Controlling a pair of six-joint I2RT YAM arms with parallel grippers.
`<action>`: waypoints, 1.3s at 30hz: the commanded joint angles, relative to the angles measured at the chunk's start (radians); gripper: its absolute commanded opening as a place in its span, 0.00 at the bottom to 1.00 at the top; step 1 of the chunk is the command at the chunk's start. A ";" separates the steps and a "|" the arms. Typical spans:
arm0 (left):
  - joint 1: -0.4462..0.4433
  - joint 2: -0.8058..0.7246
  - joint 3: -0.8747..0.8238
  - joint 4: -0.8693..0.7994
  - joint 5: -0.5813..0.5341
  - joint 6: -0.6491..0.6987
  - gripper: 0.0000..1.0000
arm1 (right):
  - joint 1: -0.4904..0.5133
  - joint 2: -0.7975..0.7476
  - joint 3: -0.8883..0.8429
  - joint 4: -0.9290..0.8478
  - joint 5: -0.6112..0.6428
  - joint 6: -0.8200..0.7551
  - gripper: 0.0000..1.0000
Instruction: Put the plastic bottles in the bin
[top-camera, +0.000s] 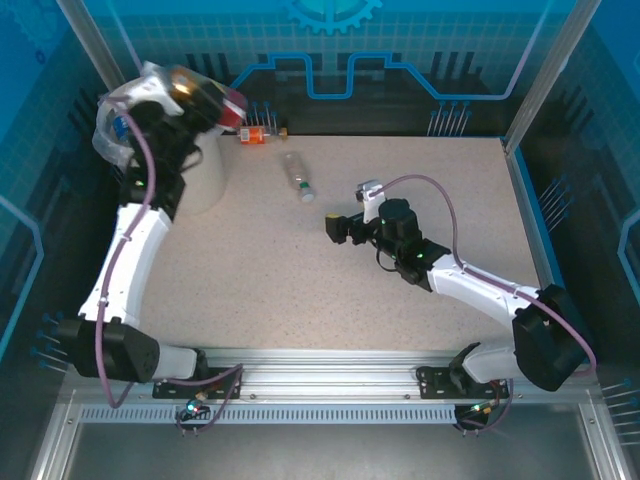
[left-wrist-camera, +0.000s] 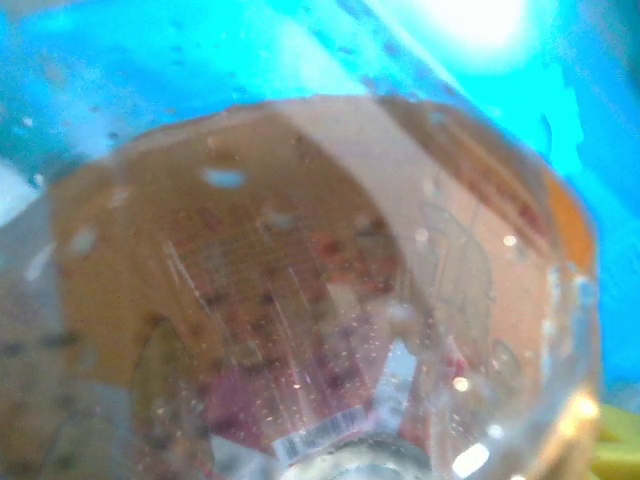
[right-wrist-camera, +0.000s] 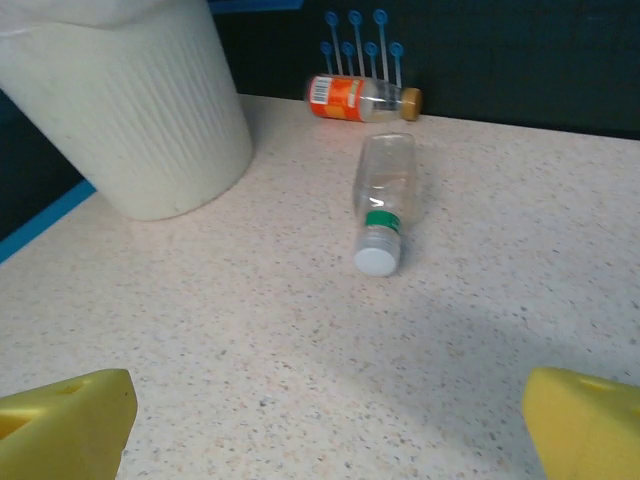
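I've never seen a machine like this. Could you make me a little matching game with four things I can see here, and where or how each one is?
Things:
1. bin
2. orange-label bottle
3. white-capped clear bottle
4. right gripper

Places or states:
A. lying along the far edge of the table
B. open, over bare tabletop
C. standing upright at the far left
D. lying on its side, out from the far edge

Pairs: 1-C, 2-A, 3-D, 4-B
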 joint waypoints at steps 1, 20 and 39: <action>0.129 0.105 0.123 -0.049 -0.017 -0.087 0.54 | 0.004 -0.089 -0.030 0.001 0.083 0.009 1.00; 0.334 0.556 0.587 -0.348 -0.047 -0.343 0.63 | -0.031 -0.333 -0.171 -0.080 0.195 0.038 1.00; 0.333 0.590 0.787 -0.524 -0.017 -0.316 0.99 | -0.036 -0.261 -0.115 -0.106 0.180 0.085 1.00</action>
